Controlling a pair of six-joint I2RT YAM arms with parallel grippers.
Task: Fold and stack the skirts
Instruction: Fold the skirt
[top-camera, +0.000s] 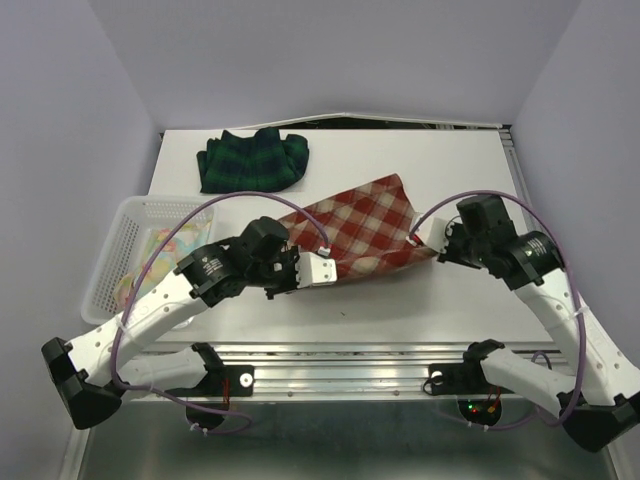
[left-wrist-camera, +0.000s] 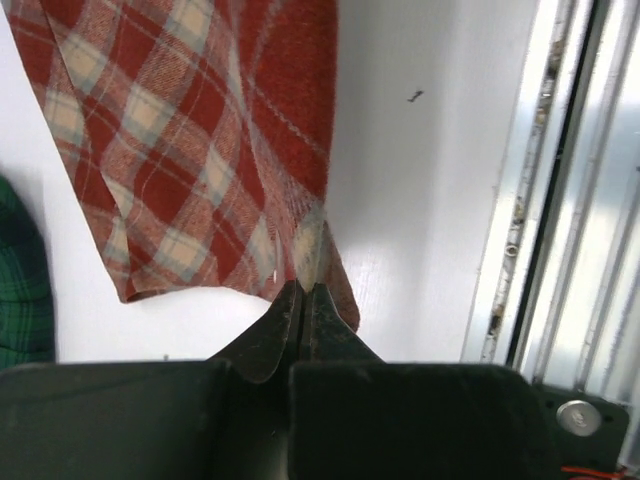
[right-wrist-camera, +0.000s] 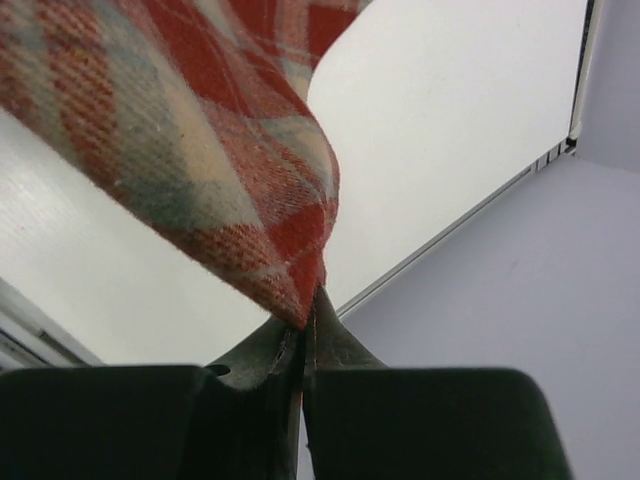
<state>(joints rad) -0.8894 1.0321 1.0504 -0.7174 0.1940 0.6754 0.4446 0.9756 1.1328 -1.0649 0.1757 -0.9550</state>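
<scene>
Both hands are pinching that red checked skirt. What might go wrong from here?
The left hand and right hand each grip only a thin edge of the red-and-cream skirt, so it may slip free. The cloth lies skewed between them, so a fold might land crooked. The green plaid skirt lies close behind and might get dragged askew.

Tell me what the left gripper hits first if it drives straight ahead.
The red-and-cream plaid skirt: the left gripper is shut on its corner and the cloth spreads directly ahead. What lies beyond is unclear.
</scene>
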